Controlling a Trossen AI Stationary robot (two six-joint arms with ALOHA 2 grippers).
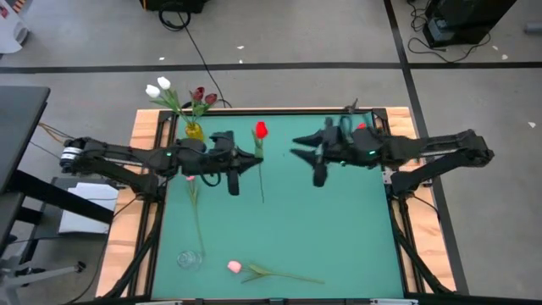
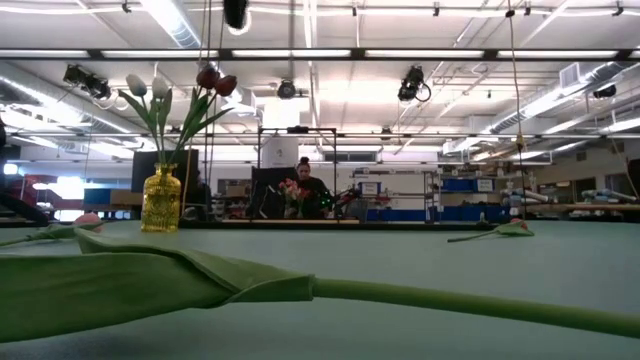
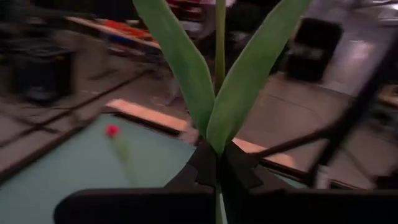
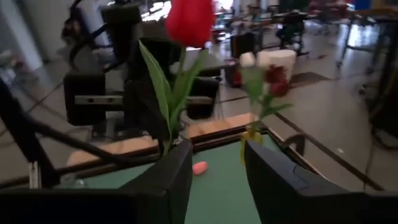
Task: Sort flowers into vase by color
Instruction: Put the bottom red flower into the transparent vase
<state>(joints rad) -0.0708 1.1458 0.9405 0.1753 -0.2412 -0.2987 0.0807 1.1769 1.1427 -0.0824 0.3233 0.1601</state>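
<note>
The table is a green mat framed by pale wooden edging, standing on a grey floor crossed by dark tape lines and a black cable. At its far left corner a yellow vase holds two white tulips and two maroon tulips. The left gripper hangs above the left-centre of the mat with its jaws shut on the stem of a red tulip, whose head points to the far side; its wrist view shows the leaves rising straight from the pinched jaws. The right gripper hangs just right of that flower, jaws parted and holding nothing, with the red tulip standing beyond the left jaw's tip in its wrist view. A pink tulip lies near the mat's near edge, another pink tulip lies under the left arm, and a clear glass vase stands at the near left. Across the table the low view shows a large hall with strip lights, shelving and a seated person.
</note>
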